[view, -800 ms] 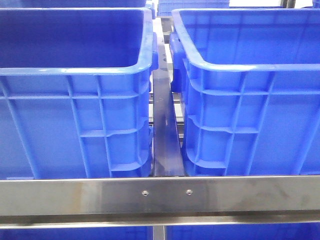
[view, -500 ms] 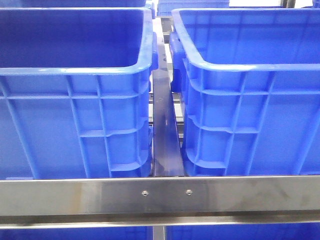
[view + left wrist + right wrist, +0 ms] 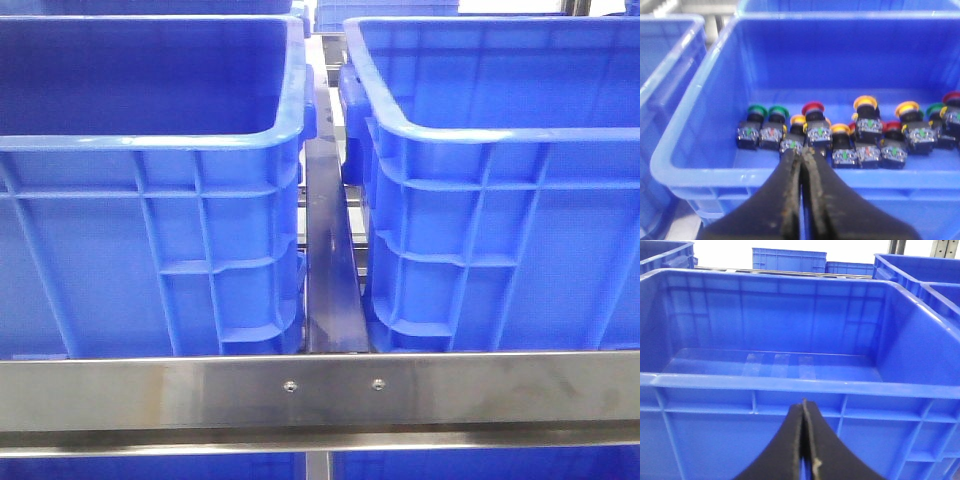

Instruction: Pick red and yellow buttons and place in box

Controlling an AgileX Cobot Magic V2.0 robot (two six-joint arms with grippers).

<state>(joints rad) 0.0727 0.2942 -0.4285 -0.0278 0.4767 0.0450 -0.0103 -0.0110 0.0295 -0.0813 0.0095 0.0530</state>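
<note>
- Left wrist view shows the left claw, black with worn, scuffed inner edges, its two fingers pressed together and gripping nothing, low in the frame just outside the near rim of a large bright blue plastic crate holding push buttons.
- Across the middle of that frame, on the crate floor, lies a crowded row of small push buttons with black bodies and coloured mushroom caps: a dark red-capped button left of centre, a yellow-orange-capped button just right of it, and green-capped buttons at the left end.
- Right wrist view shows the right claw, smooth and black, also closed on nothing, at the bottom centre before the ribbed wall of a second large blue crate with a bare floor, which I judge to be the target box.
- Front view shows only the two crates side by side behind a brushed steel rail; neither claw appears there.
- Risk: the buttons touch or overlap, so a claw that opens among them may nudge neighbours, pinch two at once, or take a green one.
- Risk: the rounded caps look slick; a grip on the cap instead of the body could slip during the carry.
- Risk: the high rim could catch a claw that descends too close to the wall.
- Writing: tiny coloured marks show on the button bodies, too small to read; no brand or label is legible anywhere.
</note>
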